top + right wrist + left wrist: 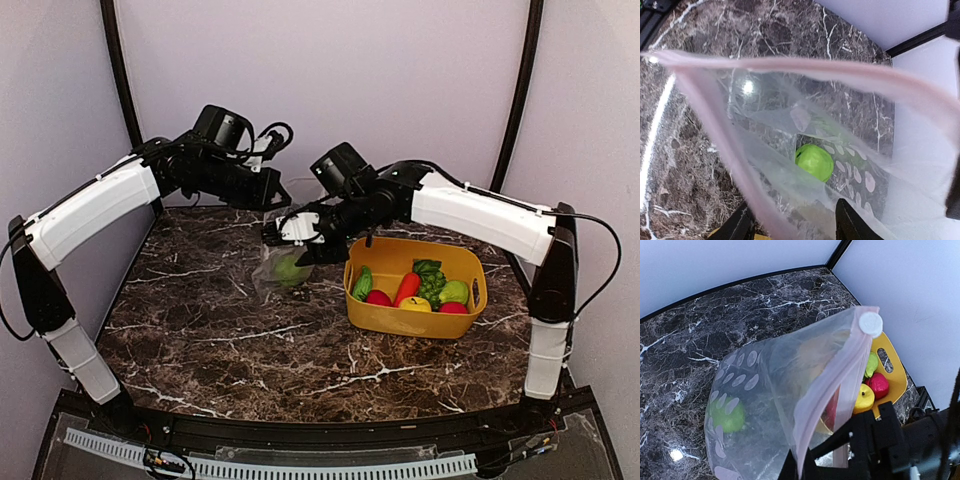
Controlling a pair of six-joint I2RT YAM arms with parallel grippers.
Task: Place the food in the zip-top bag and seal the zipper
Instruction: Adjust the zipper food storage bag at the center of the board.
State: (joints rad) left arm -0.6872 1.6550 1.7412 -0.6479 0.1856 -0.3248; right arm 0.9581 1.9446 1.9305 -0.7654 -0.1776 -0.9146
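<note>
The step in hand looks like loading: one piece is in the bag and the rest waits in the basket. To do it well, I judge that the right pincer (794, 225) should rise straight out of the mouth so its fingers do not snag the near lip. It can then fetch whichever piece in the basket is easiest to reach. Meanwhile the left pincer (272, 197) needs a firm grip and a wide mouth, since the floppy plastic would likely fold shut if the rim sagged.

Nearest, toward the right edge of the table (200, 340), stands the yellow basket (415, 322). It holds a cucumber (362, 283), two red balls (378, 298), a carrot (407, 287), a yellow apple, grapes (430, 275) and a pale green piece I cannot name.

Just left of it, about mid-table, hangs the bag (268, 285); I cannot tell whether its bottom touches the marble. One green ball (814, 162) lies at its bottom. The pink zipper strip (790, 64) is parted wide, with the slider tab (870, 323) at one end.

Over the mouth, the right pincer's fingers are spread and grip nothing. Farther back, toward the far edge, the left pincer is closed on the bag's rim and holds it up.
</note>
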